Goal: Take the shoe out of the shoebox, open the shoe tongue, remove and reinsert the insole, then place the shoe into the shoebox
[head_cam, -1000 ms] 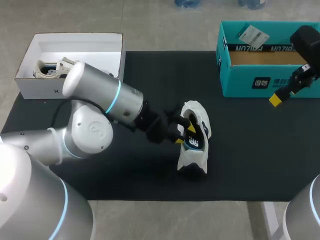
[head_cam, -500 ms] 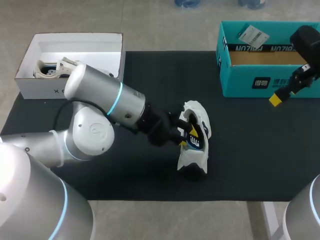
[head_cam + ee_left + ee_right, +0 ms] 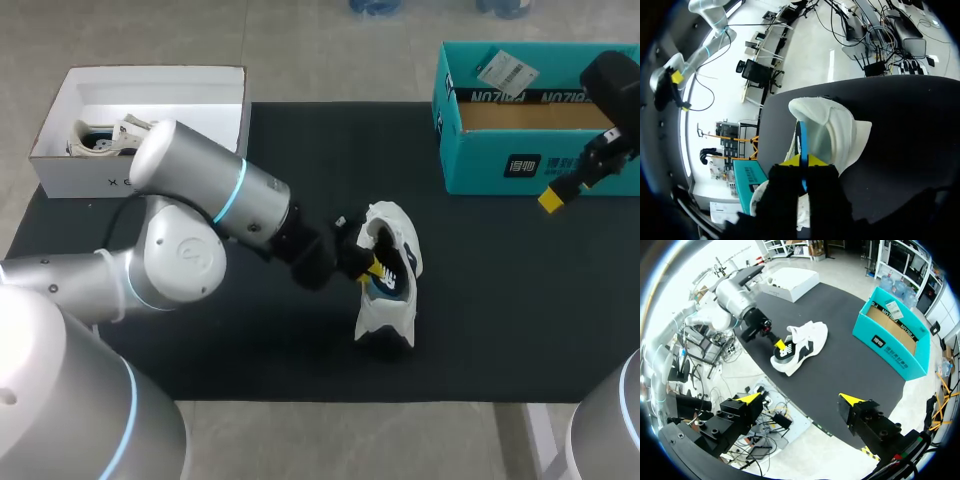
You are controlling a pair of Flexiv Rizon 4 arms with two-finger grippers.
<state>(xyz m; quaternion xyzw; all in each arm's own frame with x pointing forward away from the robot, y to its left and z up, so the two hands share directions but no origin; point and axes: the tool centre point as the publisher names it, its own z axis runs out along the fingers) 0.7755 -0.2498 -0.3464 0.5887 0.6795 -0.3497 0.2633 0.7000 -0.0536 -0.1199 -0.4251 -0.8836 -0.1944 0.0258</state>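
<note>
1. The white shoe point(image 3: 392, 295) sits out of any box on the black mat point(image 3: 500, 310), near the middle of the table in the head view. Its length runs roughly from 12 to 6 o'clock and its opening faces up.
2. A thin blue insole point(image 3: 802, 140) stands on edge in that opening. Part of it rises above the collar and the rest is hidden inside the shoe.
3. The left gripper point(image 3: 803, 161) comes in from about 9 o'clock of the shoe. Its two yellow tips are pressed nearly together on either face of the insole, a firm pinch with nothing else in its grasp.
4. The step in hand looks like the insole work, most likely the reinsertion. From this moment alone, pulling it out cannot be ruled out.
5. If it is the reinsertion, the next move calls for a steady push down and forward along the shoe's length. The push has to go on until the insole lies flat in the shoe.
6. Nothing pins the shoe down, so a light shoe may slide with the push.
7. The right gripper point(image 3: 801, 399) hangs well apart at about 2 o'clock of the shoe, by the front wall of the teal shoebox point(image 3: 500, 165). Its fingers are spread wide and it holds nothing.
8. A white box point(image 3: 60, 168) sits at about 10 o'clock of the shoe, with something pale lying inside it. The shoe's return to its box is not yet begun.
</note>
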